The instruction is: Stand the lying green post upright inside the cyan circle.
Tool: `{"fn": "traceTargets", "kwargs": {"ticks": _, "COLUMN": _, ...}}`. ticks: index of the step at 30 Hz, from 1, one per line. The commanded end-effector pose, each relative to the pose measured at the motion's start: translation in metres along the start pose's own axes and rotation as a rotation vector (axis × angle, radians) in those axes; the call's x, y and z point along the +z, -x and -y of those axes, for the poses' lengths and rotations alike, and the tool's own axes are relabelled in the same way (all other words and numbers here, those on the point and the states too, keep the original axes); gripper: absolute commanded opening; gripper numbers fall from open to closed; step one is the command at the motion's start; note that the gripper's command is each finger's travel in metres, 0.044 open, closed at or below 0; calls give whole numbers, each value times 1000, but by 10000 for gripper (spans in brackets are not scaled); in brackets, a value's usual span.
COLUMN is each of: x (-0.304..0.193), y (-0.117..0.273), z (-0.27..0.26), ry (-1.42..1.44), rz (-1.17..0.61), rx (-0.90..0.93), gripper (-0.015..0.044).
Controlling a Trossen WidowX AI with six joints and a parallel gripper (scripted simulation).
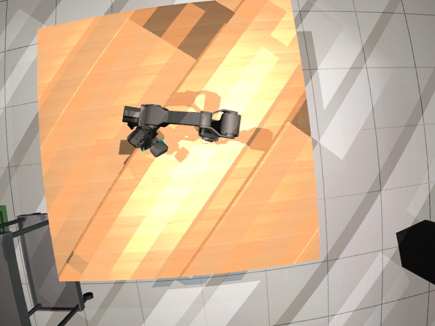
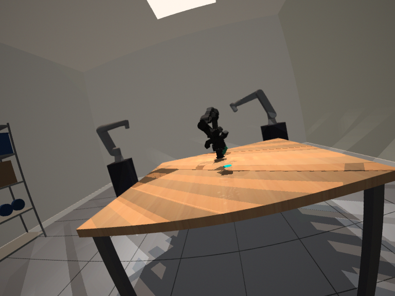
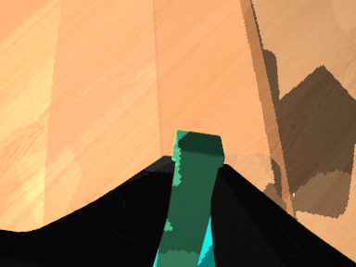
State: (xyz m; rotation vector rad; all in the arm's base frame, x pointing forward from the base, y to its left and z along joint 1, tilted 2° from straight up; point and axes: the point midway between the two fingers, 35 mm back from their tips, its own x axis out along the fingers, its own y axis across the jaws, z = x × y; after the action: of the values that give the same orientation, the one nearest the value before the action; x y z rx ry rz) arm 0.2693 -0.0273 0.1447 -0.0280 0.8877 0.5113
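My gripper (image 3: 194, 171) is shut on the green post (image 3: 192, 204) (image 2: 225, 150). In the wrist view one end of the post sticks out a little past the fingertips. In the exterior view the post is held above the table; its exact tilt is too small to tell, and black gripper parts hide much of it. The cyan circle (image 2: 227, 166) (image 3: 207, 246) lies flat on the table, below the held post in the exterior view. In the wrist view the post and fingers cover most of the circle. The top view shows the hand over it, so mostly hidden.
The wooden table (image 1: 196, 224) (image 2: 197, 203) carries bands of light and the arm's shadows. Two grey arms on black pedestals (image 2: 122, 175) (image 2: 274, 131) stand beyond the table. A shelf rack (image 2: 23, 183) stands at the far left of the exterior view.
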Motion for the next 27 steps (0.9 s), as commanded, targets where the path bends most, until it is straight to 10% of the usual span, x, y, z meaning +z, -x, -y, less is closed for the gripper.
{"fn": "traceTargets", "kwargs": {"ticks": 1, "x": -2, "y": -1, "z": 0, "ry": -1, "rz": 32, "rx": 9, "gripper": 23}}
{"fn": "traceTargets", "kwargs": {"ticks": 27, "x": -4, "y": 4, "z": 4, "ry": 8, "rz": 219, "rx": 23, "gripper": 23}}
